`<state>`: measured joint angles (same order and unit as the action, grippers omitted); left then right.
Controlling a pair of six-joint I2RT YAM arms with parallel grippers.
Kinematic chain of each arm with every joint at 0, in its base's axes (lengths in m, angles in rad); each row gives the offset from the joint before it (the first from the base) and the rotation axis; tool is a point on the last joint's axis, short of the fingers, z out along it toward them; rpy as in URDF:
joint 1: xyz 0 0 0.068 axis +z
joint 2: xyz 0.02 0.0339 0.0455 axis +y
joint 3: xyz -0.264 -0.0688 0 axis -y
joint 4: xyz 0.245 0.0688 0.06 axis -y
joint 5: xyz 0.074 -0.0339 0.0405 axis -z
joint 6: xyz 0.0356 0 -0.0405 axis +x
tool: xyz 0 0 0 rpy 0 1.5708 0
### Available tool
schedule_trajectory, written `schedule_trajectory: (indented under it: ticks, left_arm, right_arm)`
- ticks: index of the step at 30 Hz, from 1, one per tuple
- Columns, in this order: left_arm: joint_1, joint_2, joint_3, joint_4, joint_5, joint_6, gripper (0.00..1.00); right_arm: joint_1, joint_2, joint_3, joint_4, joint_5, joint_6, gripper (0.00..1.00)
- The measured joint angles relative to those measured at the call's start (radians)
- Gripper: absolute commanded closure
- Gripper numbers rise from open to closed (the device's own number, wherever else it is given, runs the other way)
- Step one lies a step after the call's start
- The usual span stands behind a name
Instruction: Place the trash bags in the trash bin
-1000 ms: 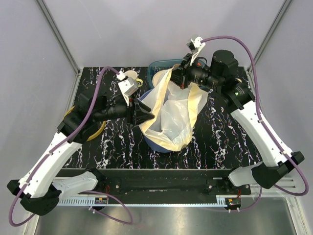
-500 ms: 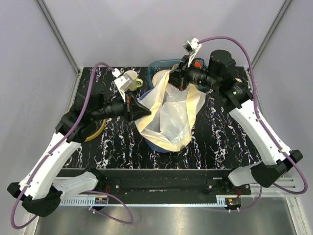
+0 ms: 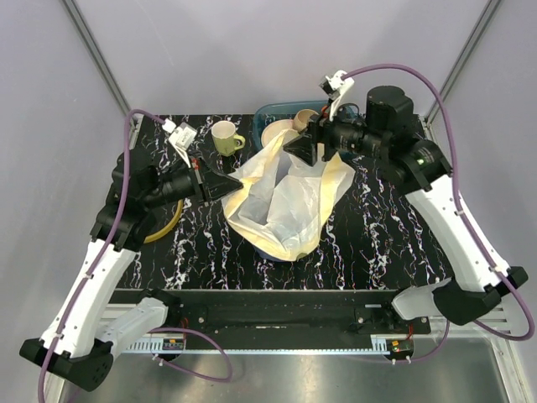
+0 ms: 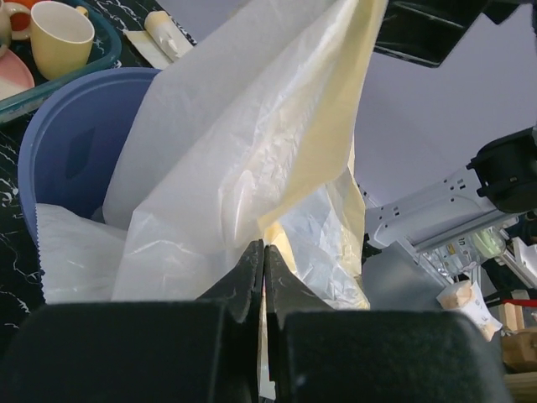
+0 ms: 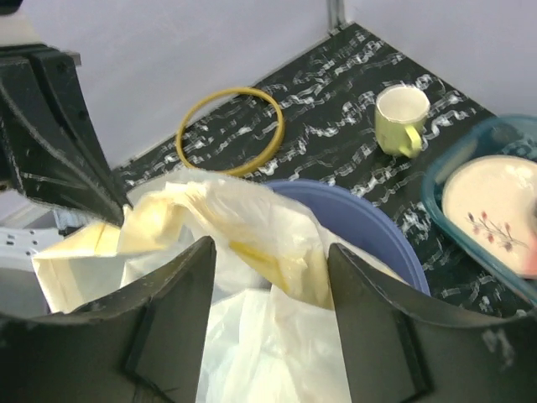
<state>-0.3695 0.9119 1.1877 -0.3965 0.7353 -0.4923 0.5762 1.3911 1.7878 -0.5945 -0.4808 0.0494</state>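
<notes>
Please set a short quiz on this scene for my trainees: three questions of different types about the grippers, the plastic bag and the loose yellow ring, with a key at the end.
1. True or false: the left gripper is shut on the trash bag that is draped over the trash bin.
2. Fill the gap: the jaws of the right gripper stand ____.
3. Multiple choice: where is the yellow ring?
A. clamped in the left gripper
B. lying flat on the table
C. clamped in the right gripper

Key: 1 true; 2 open; 3 B.
</notes>
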Motion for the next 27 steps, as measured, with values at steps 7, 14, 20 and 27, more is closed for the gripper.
schedule_trajectory:
  ticks: [7, 14, 20, 27]
  left_arm:
    - [0.016, -0.002, -0.027, 0.011, -0.001, -0.029, 1.0]
    - [0.045, -0.014, -0.036, 0.016, -0.002, -0.028, 1.0]
    - [0.083, -0.014, -0.036, 0.0, -0.001, -0.007, 1.0]
    - [0.119, -0.027, -0.037, -0.043, -0.001, 0.032, 1.0]
  right_arm:
    - [0.0, -0.145, 0.014, -0.204, 0.124, -0.089, 0.37]
    - [0.0, -0.21, -0.008, -0.317, 0.247, -0.117, 0.25]
    - [0.0, -0.183, -0.124, -0.406, 0.289, -0.1, 0.17]
    - [0.0, -0.195, -0.209, -0.452, 0.283, -0.071, 0.36]
